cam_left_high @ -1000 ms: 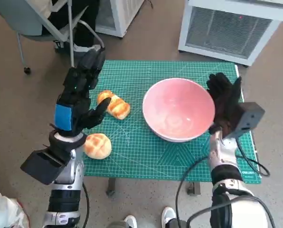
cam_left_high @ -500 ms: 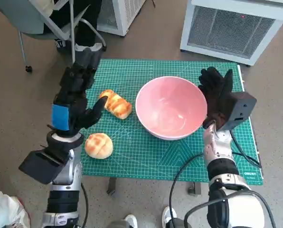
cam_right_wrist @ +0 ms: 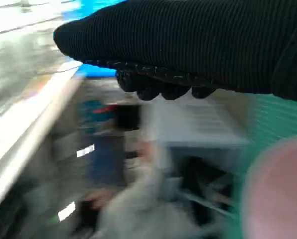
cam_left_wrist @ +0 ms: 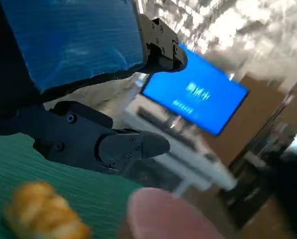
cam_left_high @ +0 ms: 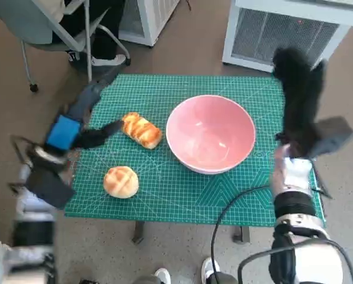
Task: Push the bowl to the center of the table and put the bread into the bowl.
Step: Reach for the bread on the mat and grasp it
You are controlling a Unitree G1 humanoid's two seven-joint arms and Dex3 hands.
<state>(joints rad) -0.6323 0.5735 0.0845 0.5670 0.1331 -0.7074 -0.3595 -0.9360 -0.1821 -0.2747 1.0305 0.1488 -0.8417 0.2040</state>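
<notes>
Judging the push done: bowl (cam_left_high: 211, 133) sits mid-mat, our right hand (cam_left_high: 299, 97) lifted clear, grip state unclear. Next, our left hand (cam_left_high: 83, 118), fingers spread and holding nothing, must grasp 1 bread (cam_left_high: 142, 130) beside it.

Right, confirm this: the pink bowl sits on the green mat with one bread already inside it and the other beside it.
Not quite. The head view shows the pink bowl on the green mat with nothing inside it; both breads lie on the mat beside it, the long loaf and the round bun.

Left robot hand (cam_left_high: 76, 121) raised, fingers spread, right robot hand (cam_left_high: 299, 100) lifted, seemingly empty
</notes>
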